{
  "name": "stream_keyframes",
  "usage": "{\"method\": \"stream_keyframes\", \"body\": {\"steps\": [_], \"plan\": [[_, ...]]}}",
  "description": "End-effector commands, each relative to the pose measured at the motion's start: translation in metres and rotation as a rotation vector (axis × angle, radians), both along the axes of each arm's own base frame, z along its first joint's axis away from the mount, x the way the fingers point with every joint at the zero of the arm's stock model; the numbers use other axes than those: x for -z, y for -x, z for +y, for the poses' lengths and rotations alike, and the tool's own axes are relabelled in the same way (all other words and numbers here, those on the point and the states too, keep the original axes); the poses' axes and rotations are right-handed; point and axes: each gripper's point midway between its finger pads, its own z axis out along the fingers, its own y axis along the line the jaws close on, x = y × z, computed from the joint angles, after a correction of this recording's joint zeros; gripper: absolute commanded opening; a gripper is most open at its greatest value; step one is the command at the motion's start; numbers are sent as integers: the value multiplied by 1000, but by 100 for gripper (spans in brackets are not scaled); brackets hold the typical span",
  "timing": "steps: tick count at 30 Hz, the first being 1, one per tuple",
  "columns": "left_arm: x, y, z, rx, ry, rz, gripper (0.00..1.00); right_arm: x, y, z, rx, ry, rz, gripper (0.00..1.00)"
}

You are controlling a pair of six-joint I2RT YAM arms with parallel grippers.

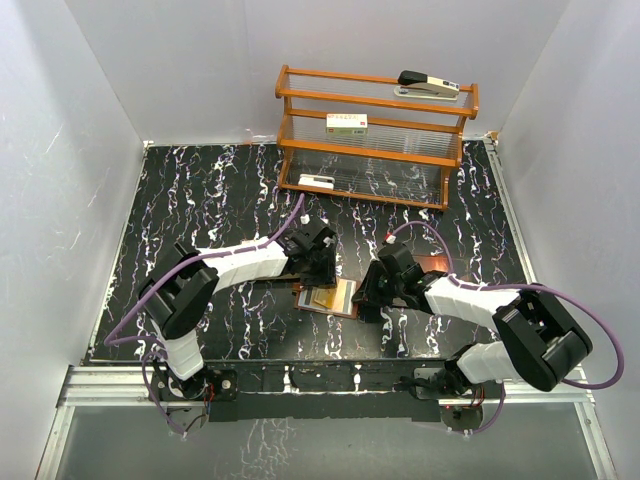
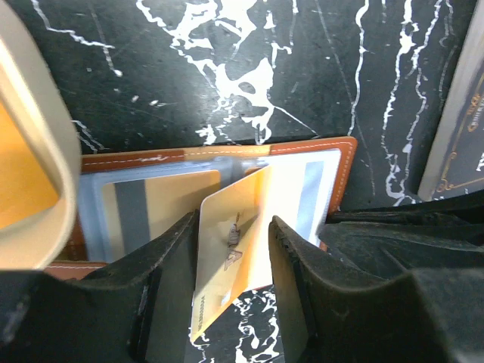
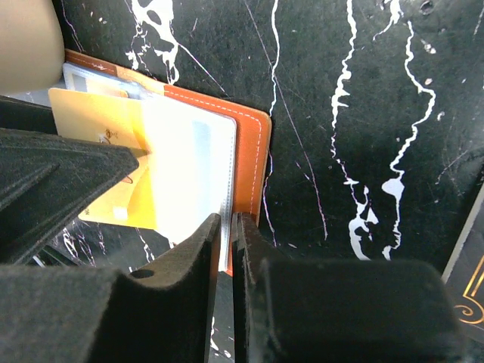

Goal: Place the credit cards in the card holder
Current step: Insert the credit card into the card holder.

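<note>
The brown card holder (image 2: 344, 162) lies open on the black marbled table (image 1: 200, 200), close to the middle of its near edge, between the two arms.

The left gripper (image 2: 233, 249) has its jaws part open around a gold card (image 2: 236, 200). The card is tilted, and its leading corner is at the mouth of a clear inner pocket, not yet pushed in. The right gripper (image 3: 228, 223) has its jaws closed almost together, pinching the right-hand edge of the card holder to steady it.

Only the holder's striped tan lining shows under the clear plastic of the left-hand pocket, so that pocket looks empty. The tan tray (image 2: 45, 144) beside the card holder shows an orange patch inside, possibly another card, though the view is too partial to be sure. I judge the task about midway: this card needs seating, and perhaps more follow.
</note>
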Motion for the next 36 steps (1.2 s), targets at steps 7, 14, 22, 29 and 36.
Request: {"method": "stream_keyframes", "body": {"steps": [7,14,22,29,36], "plan": [[-21,-7,15,-5,-53,-72,38,-1,-6,4,-1,-9,-36,10],[-16,-4,20,3,-74,-62,30,0,-6,3,1,-3,-33,10],[-5,10,14,5,-36,-11,23,0,-5,3,8,-10,-27,10],[5,19,7,-6,6,15,16,4,-1,5,18,-21,-19,9],[-2,17,9,-26,3,-5,23,-3,-5,2,32,-6,-40,9]]}}
